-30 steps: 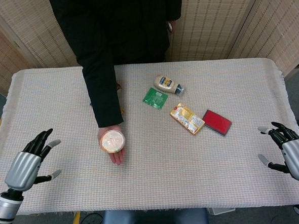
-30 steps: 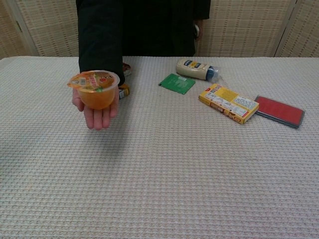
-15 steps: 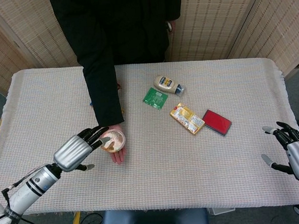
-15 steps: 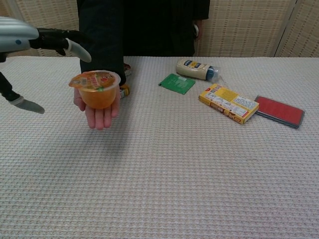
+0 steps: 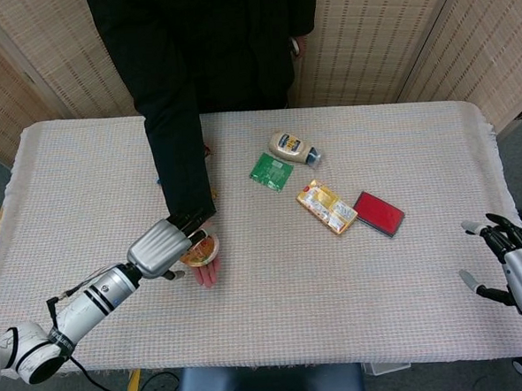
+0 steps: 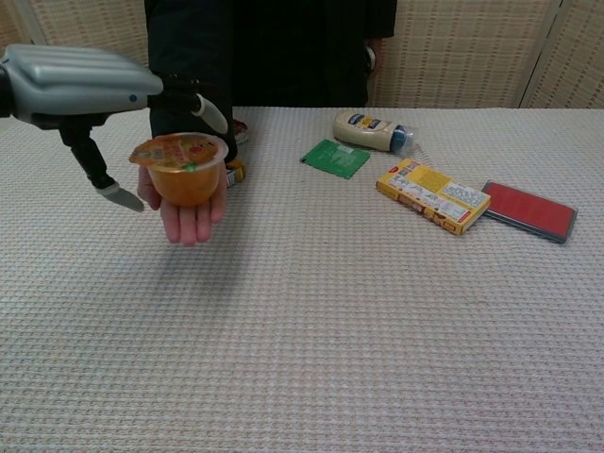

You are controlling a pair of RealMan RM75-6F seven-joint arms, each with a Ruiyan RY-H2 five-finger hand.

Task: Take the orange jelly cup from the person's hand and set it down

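Orange and glossy, the jelly cup (image 5: 199, 249) sits on the person's hand (image 5: 203, 268) in the head view, our left hand (image 5: 162, 247) over it, fingers not yet closed; our right hand (image 5: 518, 264) idles open far right. In the chest view the round foil-lidded cup (image 6: 181, 170) looks slick: squeezing unevenly could tip it onto the woven table (image 6: 330, 330).

Orange jelly cup (image 6: 185, 174) — orange gel, printed orange/red lid. Left hand (image 6: 85, 87): silver-grey shell, black fingers with grey tips. Tabletop (image 6: 377, 321): off-white waffle-weave cloth. Green packet (image 6: 335, 158), yellow box (image 6: 433, 194), red flat case (image 6: 530, 210), cream bottle (image 6: 370, 130) — blue label. Person's sleeve (image 5: 172, 121) black.
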